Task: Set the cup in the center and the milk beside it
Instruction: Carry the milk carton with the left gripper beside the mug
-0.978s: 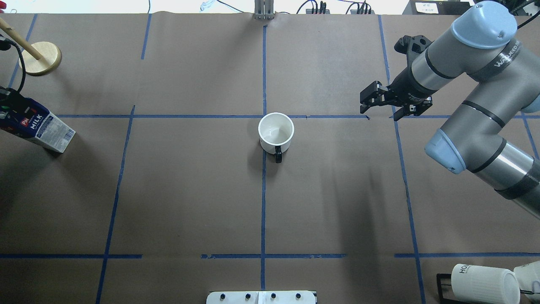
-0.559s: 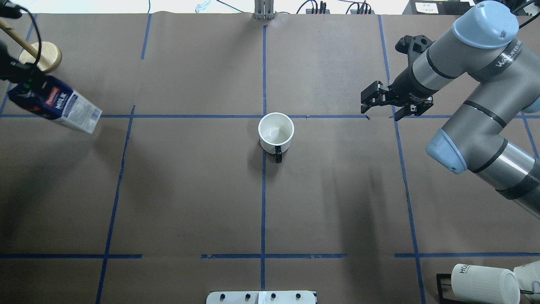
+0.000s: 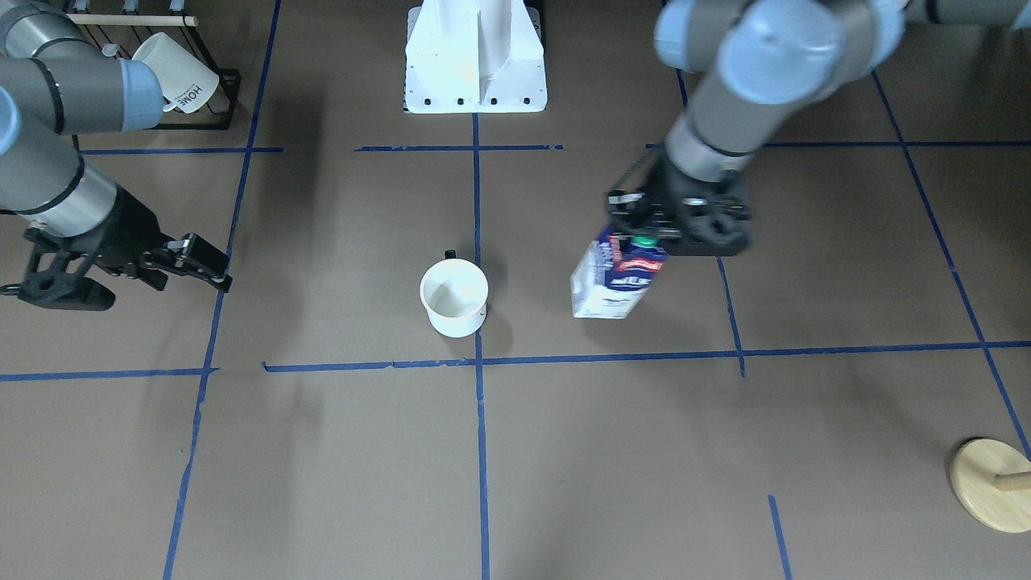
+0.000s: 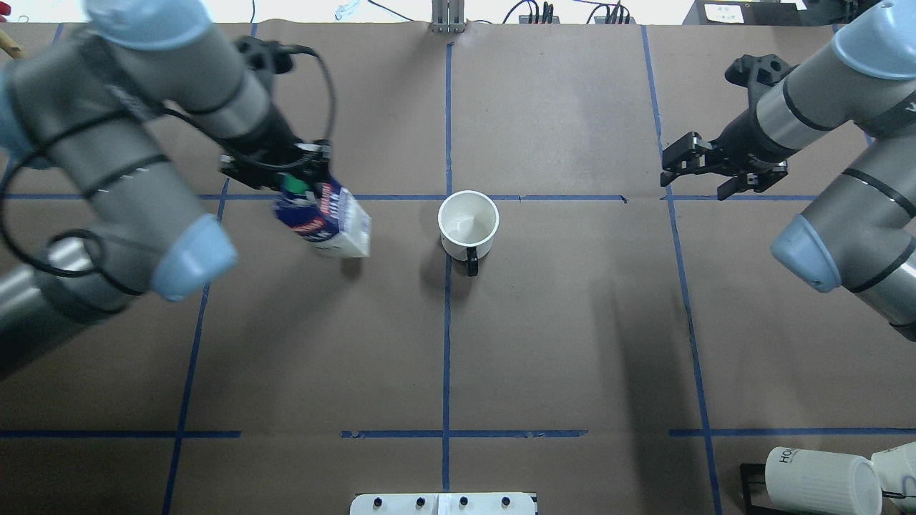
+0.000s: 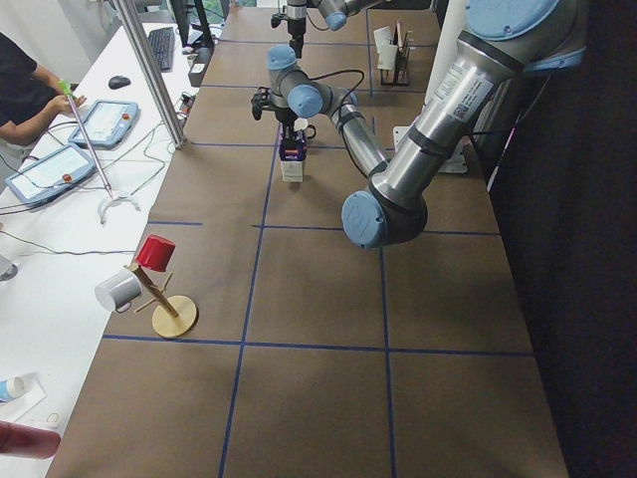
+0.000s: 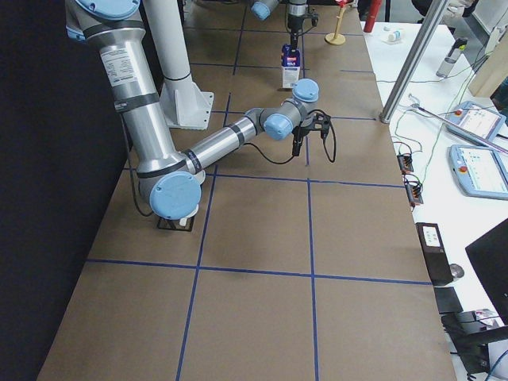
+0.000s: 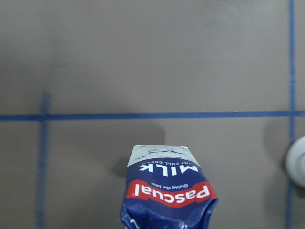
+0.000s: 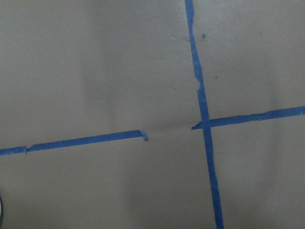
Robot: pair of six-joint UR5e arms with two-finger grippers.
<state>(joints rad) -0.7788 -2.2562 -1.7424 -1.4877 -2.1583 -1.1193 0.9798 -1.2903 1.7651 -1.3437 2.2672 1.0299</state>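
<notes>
Gripping the milk (image 4: 325, 225) by its green-capped top, the left gripper (image 4: 279, 175) is clenched on the carton, which hangs tilted, near the cup (image 4: 469, 223) on the cup's robot-left side and apart from it. The carton's base is clear of the brown paper. The cup stands upright, its rim just on the robot's side of the center (image 4: 449, 197), its dark handle pointing toward the robot. Well apart from the cup on its other side, the right gripper (image 4: 693, 184) hangs released, jaws spread, holding nothing.
</notes>
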